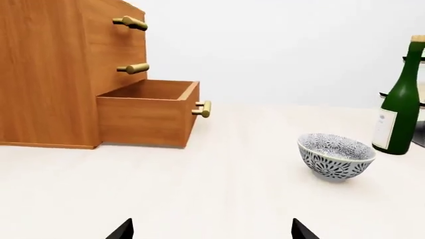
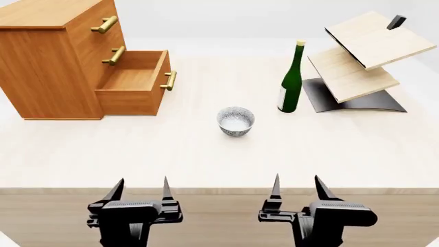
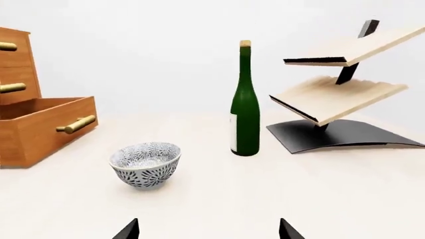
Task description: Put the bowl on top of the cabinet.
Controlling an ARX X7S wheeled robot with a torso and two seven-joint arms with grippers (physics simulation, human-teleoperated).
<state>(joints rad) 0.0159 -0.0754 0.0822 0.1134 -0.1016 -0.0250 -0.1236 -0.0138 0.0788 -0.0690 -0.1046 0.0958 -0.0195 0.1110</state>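
Note:
The bowl (image 2: 236,121), white with a dark leaf pattern, stands upright on the pale table near its middle. It also shows in the left wrist view as the bowl (image 1: 336,155) and in the right wrist view as the bowl (image 3: 145,164). The orange-brown cabinet (image 2: 55,56) stands at the far left, its flat top bare and its bottom drawer (image 2: 133,82) pulled open. My left gripper (image 2: 141,189) and right gripper (image 2: 298,187) hover at the table's near edge, both open with nothing between the fingers, well short of the bowl.
A green wine bottle (image 2: 292,80) stands upright just right of and behind the bowl. A slanted pale-wood shelf rack (image 2: 360,62) on a dark base occupies the far right. The open drawer's brass handle (image 2: 169,80) juts toward the table's middle.

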